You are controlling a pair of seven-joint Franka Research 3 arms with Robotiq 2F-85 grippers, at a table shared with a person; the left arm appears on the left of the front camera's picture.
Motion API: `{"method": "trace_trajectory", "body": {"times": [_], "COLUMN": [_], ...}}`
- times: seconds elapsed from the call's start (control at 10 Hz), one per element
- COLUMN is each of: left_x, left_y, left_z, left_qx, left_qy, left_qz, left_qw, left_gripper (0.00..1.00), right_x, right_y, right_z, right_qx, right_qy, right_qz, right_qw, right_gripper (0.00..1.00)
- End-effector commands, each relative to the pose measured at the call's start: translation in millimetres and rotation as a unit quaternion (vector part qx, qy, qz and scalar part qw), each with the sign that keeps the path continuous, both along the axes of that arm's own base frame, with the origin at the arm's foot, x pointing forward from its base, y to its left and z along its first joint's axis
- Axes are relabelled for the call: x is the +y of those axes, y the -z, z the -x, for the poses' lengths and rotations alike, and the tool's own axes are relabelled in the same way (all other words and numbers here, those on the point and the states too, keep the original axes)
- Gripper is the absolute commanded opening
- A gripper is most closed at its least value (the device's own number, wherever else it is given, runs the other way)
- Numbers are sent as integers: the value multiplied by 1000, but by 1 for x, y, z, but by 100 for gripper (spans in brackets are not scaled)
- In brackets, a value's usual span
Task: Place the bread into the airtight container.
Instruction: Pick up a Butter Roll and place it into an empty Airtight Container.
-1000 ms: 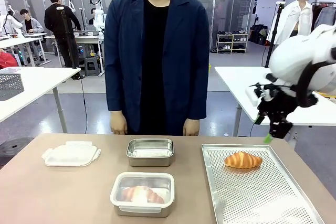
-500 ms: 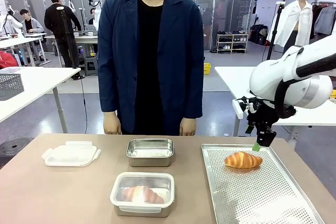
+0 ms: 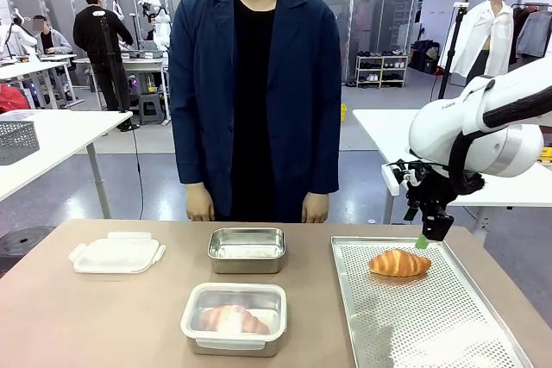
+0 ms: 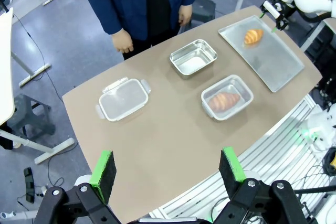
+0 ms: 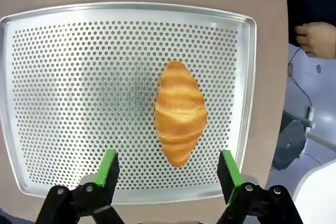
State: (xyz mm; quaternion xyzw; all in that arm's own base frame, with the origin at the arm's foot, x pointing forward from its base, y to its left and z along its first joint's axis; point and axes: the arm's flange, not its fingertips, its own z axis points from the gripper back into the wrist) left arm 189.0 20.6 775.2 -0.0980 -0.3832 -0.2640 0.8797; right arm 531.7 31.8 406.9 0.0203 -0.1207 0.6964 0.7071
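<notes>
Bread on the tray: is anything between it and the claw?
No. The right claw hangs open above the bread, which lies alone on the tray. Nothing visible sits between them.

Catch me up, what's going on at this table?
The right arm hovers over a croissant on the perforated tray, jaws open, nothing gripped yet. The near container already holds another croissant. Behind it sits an empty steel container, and a clip-on lid lies to the left. The person stands at the far side, hands down, not touching anything.
</notes>
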Motion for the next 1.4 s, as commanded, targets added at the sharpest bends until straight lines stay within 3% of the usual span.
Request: {"method": "trace_trajectory", "body": {"times": [0.0,0.1,0.2,0.3,0.9,1.3], "left_x": [0,0,0,0,0,0], "left_y": [-1,-1,-1,-1,-1,-1], "left_z": [-1,-1,-1,-1,-1,-1], "left_qx": [-2,-2,-2,-2,-2,-2], "left_qy": [1,1,1,1,1,1], "left_qz": [1,1,1,1,1,1], "left_qw": [1000,1000,1000,1000,1000,1000], "left_gripper": [100,100,100,100,100,100], "right_x": [1,0,8,12,24,26], "right_y": [0,0,14,22,68,95], "right_z": [2,0,-22,-35,-53,-57], "right_qx": [-7,0,23,10,55,54], "right_qy": [-2,0,-18,30,30,37], "right_qz": [-3,0,0,16,36,48], "right_qw": [1000,1000,1000,999,997,997], "right_gripper": [94,94,94,94,94,94]}}
